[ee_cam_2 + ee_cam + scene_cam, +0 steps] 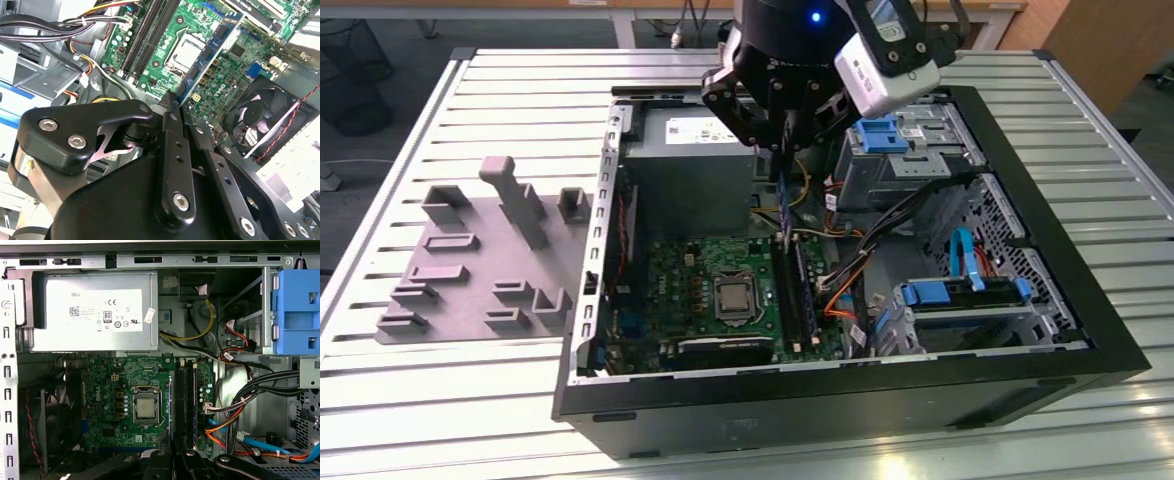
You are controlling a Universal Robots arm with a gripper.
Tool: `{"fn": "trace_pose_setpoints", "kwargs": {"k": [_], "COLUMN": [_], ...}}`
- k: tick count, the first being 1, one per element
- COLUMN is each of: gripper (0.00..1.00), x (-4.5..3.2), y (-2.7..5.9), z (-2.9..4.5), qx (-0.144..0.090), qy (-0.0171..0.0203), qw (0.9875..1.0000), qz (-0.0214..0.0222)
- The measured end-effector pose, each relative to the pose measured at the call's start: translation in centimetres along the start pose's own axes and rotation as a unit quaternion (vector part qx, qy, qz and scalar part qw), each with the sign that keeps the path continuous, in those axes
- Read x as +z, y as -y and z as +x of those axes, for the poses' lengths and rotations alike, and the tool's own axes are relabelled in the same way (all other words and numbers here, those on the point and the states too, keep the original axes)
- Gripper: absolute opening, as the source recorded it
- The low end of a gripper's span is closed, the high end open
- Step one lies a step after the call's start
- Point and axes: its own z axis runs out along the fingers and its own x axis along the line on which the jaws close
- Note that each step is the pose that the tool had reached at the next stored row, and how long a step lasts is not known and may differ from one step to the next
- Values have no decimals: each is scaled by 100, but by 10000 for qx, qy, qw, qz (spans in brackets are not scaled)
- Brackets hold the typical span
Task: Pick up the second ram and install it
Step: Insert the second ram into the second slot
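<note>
My gripper (783,150) hangs over the open computer case (854,400), shut on the second ram (781,200). That ram is a thin blue-green stick pointing down toward the green motherboard (707,280). In the second wrist view the black fingers (170,150) clamp one end of the ram (215,47), and its free end reaches out over the board. The long black memory slots (186,400) run beside the processor socket (145,409), straight ahead of the gripper (174,454). The ram is above the slots, not touching them.
A grey power supply (687,150) fills the case's far end. Orange, black and blue cables (854,270) and blue drive cages (961,295) crowd the exterior view's right of the slots. A case fan (265,115) sits by the board. A grey fixture plate (480,260) lies outside on the slatted table.
</note>
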Motion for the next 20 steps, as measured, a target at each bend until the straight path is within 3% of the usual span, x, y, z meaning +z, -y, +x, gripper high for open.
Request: {"fn": "trace_pose_setpoints", "kwargs": {"k": [6,9,20], "gripper": [14,14,14], "x": [43,77,79], "y": [-2,-2,-2], "z": [-29,-46,-47], "qx": [-266,-266,-267], "qy": [6,6,6], "qw": [9996,9996,9996], "qz": [1,2,5]}}
